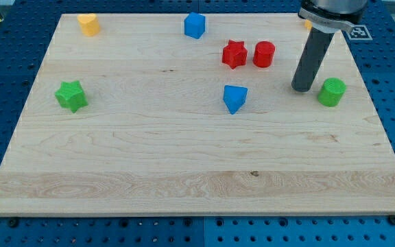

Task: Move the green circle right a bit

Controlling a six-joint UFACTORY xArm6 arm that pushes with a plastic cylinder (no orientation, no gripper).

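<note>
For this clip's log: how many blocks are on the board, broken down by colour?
Green: 2, star and circle
Blue: 2, one at top, one mid-board
Red: 2, star and circle
Yellow: 2
Total: 8
My tip sits just left of the green circle.

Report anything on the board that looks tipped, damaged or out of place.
Nothing stands out. Every block sits flat on the wooden board, none broken or stacked. My tip rests just to the view's left of the green circle.
</note>
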